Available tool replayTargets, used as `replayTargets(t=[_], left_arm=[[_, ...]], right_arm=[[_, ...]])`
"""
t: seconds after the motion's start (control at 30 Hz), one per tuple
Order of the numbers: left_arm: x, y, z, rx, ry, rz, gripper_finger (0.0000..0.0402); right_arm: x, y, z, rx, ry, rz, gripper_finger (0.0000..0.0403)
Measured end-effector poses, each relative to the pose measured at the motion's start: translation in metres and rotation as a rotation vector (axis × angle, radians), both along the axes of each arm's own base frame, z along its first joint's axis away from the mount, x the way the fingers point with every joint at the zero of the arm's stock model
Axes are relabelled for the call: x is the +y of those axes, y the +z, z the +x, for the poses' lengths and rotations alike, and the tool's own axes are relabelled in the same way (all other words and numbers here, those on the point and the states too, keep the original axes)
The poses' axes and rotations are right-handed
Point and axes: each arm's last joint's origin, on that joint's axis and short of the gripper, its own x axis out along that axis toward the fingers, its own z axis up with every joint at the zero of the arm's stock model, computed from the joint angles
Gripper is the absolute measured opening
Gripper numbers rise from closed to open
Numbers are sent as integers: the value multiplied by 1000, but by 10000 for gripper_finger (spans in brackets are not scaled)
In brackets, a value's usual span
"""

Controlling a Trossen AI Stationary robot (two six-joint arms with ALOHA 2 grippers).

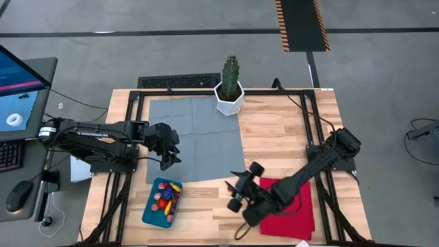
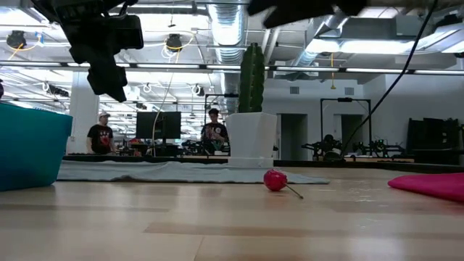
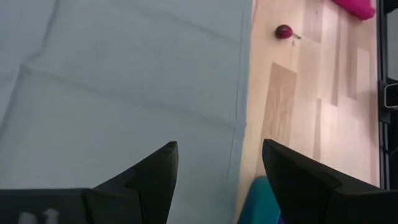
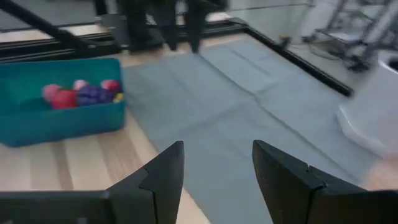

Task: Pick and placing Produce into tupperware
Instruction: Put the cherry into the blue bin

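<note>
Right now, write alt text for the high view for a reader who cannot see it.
Two dark robot arms work over a wooden table: the left hand hangs open above a grey mat, the right hand open beside a red cloth. A teal tupperware holds toy produce; a potted cactus stands behind.

Cactus (image 1: 230, 74) in white pot beside grey mat (image 1: 195, 137); red cloth (image 1: 288, 214) possibly creased.

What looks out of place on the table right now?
One small red fruit with a stem lies alone on the bare wood, apart from the teal container where the other produce sits.
</note>
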Motion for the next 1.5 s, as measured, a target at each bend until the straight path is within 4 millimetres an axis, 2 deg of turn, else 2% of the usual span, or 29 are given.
replayTargets(t=[0.17,0.33,0.7,0.93,1.33,1.4,1.5], left_arm=[[-1,0,0,-6,-8,-2,224],[-1,0,0,-3,-9,-4,224],[-5,0,0,-1,-28,0,224],[-6,-1,-1,8,-49,-22,224],[-13,-1,-4,67,-82,-244,224],[-14,-2,-6,98,-68,-263,224],[-16,-4,-9,153,-29,-287,224]], right_arm=[[-12,8,25,1,115,27,214],[-25,9,37,47,205,75,214],[-54,15,60,-10,247,168,214],[-59,13,61,32,273,179,214],[-56,11,58,148,419,-18,214],[-59,9,58,187,430,-52,214],[-64,-5,63,244,421,-77,214]])
